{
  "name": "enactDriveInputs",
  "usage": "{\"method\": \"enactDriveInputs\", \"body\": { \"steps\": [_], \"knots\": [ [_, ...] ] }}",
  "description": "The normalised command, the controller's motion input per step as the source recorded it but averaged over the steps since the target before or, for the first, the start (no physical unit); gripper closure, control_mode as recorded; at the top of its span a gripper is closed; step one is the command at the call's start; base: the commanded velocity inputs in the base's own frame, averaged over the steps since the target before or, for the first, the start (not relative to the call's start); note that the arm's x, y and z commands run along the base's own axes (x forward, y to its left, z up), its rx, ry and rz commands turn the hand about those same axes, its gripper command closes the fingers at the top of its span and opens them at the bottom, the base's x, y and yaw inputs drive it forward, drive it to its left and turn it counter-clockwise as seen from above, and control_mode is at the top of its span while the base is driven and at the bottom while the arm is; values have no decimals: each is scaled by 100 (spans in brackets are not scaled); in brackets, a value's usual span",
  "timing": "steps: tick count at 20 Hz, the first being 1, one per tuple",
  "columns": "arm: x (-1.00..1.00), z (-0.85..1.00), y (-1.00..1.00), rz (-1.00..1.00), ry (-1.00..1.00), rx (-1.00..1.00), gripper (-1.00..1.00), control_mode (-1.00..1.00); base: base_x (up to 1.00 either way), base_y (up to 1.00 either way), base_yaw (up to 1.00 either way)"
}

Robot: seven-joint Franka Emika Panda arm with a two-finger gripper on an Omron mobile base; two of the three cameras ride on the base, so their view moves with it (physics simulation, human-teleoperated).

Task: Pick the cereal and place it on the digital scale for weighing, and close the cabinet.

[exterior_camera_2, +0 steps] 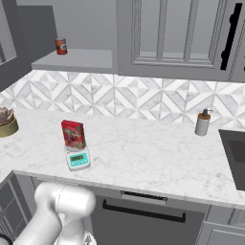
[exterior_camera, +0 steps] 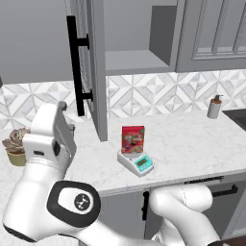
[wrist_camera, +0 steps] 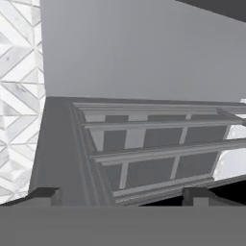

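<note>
Both base views overlook the counter (exterior_camera: 192,139); hand view faces the cabinet door (wrist_camera: 144,153) closely.

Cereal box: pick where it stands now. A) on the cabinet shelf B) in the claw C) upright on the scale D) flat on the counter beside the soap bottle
C: the cereal stands upright on the scale, with the teal display showing in front of it.

cereal (exterior_camera: 133,139): red box standing upright on scale plate | scale (exterior_camera: 136,163): white, teal display, lying on counter near front edge | cabinet (exterior_camera: 90,62): grey door hanging open, black bar handle
</note>
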Motion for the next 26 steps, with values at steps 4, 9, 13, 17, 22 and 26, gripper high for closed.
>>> {"method": "enactDriveInputs", "body": {
  "steps": [4,9,13,17,22,26],
  "knots": [
    [1,17,-52,-11,-2,9,-100,-100,0,0,0],
    [43,0,-55,-6,0,7,-100,-100,0,0,0],
    [-12,30,-86,-9,-9,12,-100,-100,0,0,0],
    [-13,26,-98,-12,-9,15,-100,-100,0,0,0],
    [71,0,-100,-3,3,21,-100,-100,0,0,0],
    [81,0,-100,0,2,26,-100,-100,0,0,0]
  ]
}}
